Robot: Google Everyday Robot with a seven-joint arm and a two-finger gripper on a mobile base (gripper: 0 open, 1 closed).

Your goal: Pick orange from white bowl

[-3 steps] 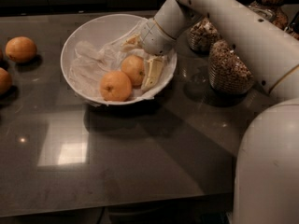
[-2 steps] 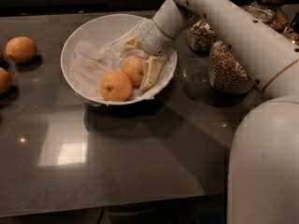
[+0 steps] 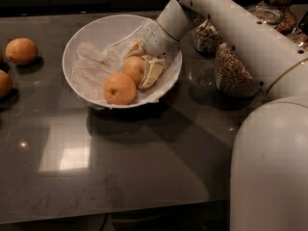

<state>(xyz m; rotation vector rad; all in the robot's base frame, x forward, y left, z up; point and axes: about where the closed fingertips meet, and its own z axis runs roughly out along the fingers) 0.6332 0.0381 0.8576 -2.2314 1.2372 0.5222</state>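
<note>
The white bowl, lined with crinkled plastic, sits on the dark table at the upper middle of the camera view. Two fruits lie in it. The paler orange is at the right of the bowl. A deeper-orange fruit lies just in front of it, at the near rim. My gripper reaches into the bowl from the right. Its cream fingers sit against either side of the paler orange, which still rests in the bowl.
Two more oranges lie on the table at the far left. Glass cereal jars stand right of the bowl, under my arm. My white arm fills the right side.
The gripper stays around the paler orange in the bowl. The lower part of my arm has shifted slightly left. The paler orange has shifted slightly left.
</note>
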